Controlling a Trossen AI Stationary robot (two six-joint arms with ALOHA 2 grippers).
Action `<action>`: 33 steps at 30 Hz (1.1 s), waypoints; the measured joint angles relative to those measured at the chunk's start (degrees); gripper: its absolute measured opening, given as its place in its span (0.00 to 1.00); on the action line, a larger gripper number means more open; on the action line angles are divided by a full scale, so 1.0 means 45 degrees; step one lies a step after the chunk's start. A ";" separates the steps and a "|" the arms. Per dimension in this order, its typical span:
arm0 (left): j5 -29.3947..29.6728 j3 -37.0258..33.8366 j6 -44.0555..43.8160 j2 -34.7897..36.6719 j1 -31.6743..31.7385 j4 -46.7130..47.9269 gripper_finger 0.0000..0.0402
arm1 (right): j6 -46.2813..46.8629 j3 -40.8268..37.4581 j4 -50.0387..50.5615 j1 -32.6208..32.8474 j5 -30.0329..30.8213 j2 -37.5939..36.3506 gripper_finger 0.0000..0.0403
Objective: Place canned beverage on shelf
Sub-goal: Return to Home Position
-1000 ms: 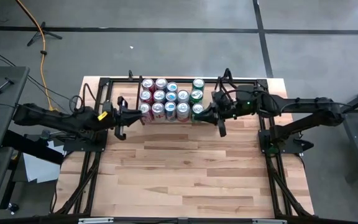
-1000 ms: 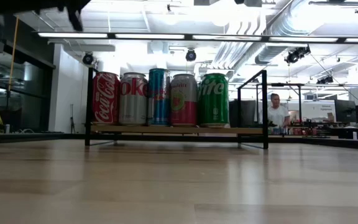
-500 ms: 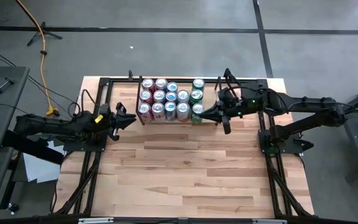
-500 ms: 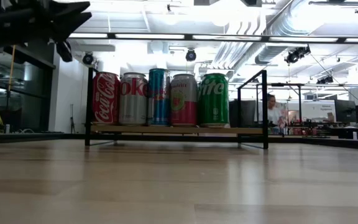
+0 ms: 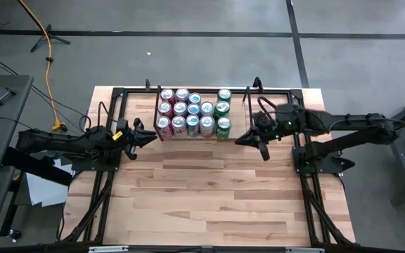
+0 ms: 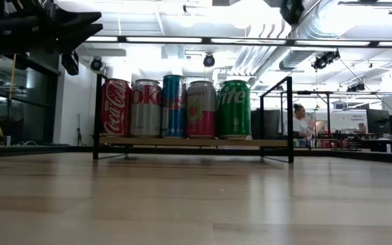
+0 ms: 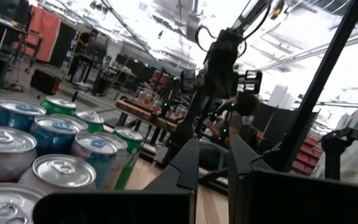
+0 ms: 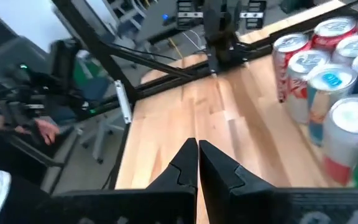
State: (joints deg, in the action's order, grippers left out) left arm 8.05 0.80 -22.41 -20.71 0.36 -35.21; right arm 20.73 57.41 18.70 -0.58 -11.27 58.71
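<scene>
Right gripper [image 5: 245, 138] pinched shut, empty, just right of shelf [image 6: 182, 142]; left gripper [image 5: 143, 133] slightly parted, left side. Cans [image 5: 192, 112] stand on shelf. Homing should pull outward, clear of rods.

Yellow cable [image 5: 48, 63] hangs over grey floor [image 5: 188, 56].

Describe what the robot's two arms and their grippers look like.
Both the left arm and the right arm are black, built of tubular segments and bulkier joints, with thin black cables looping near the wrists. A small yellow tag marks the left wrist; a green light glows on the right. The left gripper and right gripper each have two dark fingers tapering to wedge tips.
</scene>
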 joint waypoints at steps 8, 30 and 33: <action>0.0005 0.0000 0.0002 0.0000 0.0000 0.0267 0.01 | 0.1129 -0.6861 -0.7406 -0.0400 -0.0408 -0.3226 0.00; 0.0002 0.0000 0.0008 0.0000 0.0000 0.0648 0.01 | -0.0627 -1.2577 -0.9549 0.0214 0.2268 -0.5050 0.00; 0.0005 0.0015 0.0007 0.0120 -0.0010 0.0885 0.01 | -0.0668 -1.2570 -0.7946 0.0214 0.2268 -0.5045 0.00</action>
State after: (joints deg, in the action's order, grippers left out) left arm 8.08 0.86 -22.38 -20.17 0.32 -31.23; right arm 17.73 0.84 -17.06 0.38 -1.06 36.01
